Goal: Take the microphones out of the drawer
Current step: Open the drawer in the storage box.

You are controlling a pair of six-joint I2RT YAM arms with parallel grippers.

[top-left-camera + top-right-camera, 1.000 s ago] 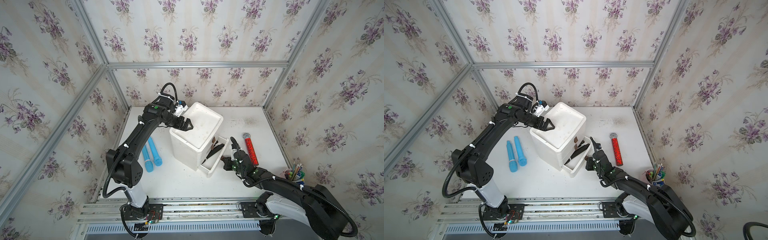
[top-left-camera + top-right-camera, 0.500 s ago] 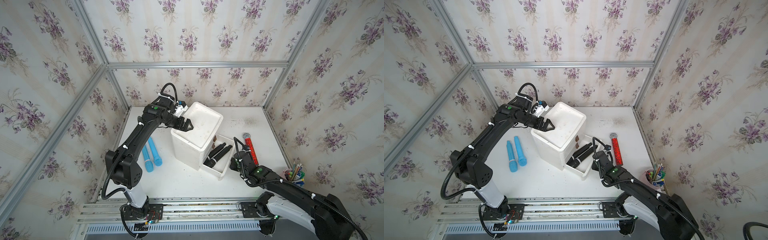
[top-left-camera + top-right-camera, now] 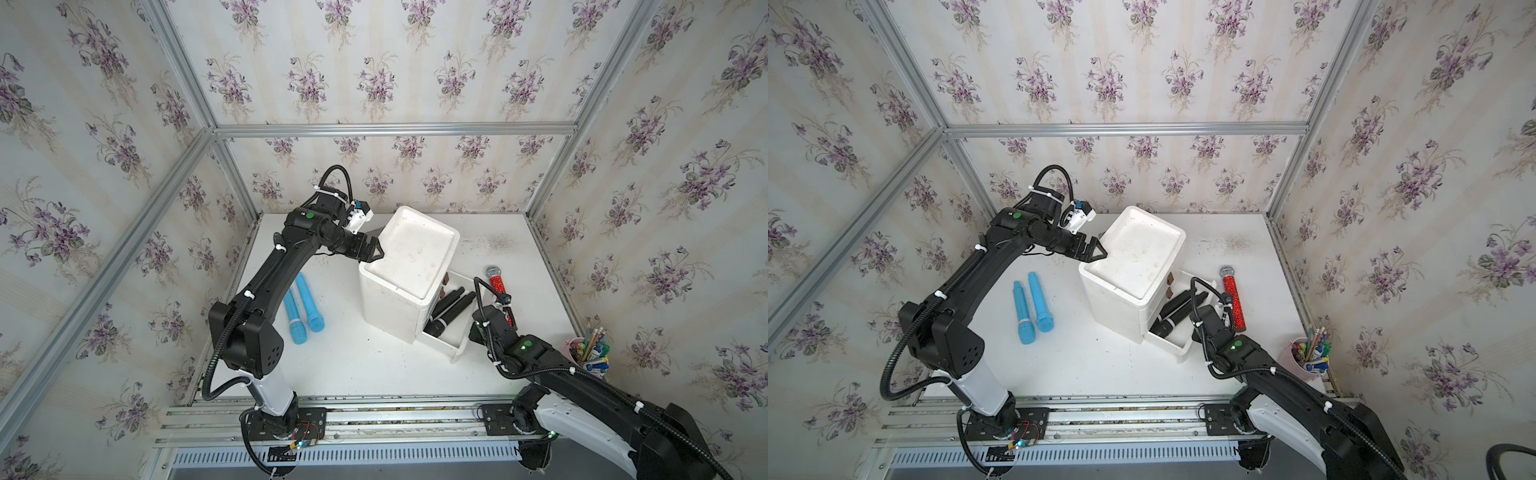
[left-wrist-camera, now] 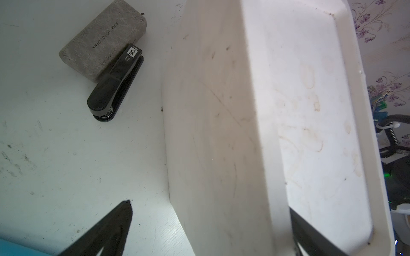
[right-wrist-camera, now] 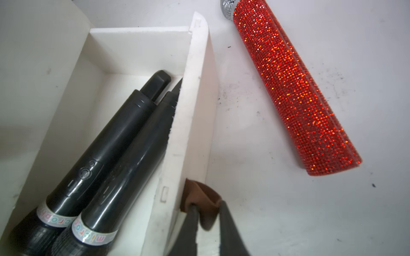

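The bottom drawer (image 3: 456,353) (image 3: 1179,349) of the white cabinet (image 3: 409,253) (image 4: 210,110) stands pulled out. Two black microphones (image 3: 449,309) (image 3: 1173,313) (image 5: 106,141) lie side by side in it, heads toward the front of the table. My right gripper (image 5: 208,205) (image 3: 477,329) is at the drawer's front wall (image 5: 190,110); its fingers stand slightly apart with the brown leather pull tab (image 5: 199,195) loose between them. My left gripper (image 3: 376,241) (image 3: 1101,245) (image 4: 209,206) is open wide, straddling the cabinet's top rim on its left side.
A red glitter microphone (image 3: 496,286) (image 5: 288,88) lies on the table right of the drawer, close to my right wrist. Two blue microphones (image 3: 301,307) lie left of the cabinet. A pen cup (image 3: 586,353) stands at the right edge. A stapler (image 4: 115,86) and grey block (image 4: 102,42) lie behind the cabinet.
My right gripper pulled the drawer out toward the front right, uncovering both black microphones, and its fingers have now parted on the tab. The left arm has not moved.
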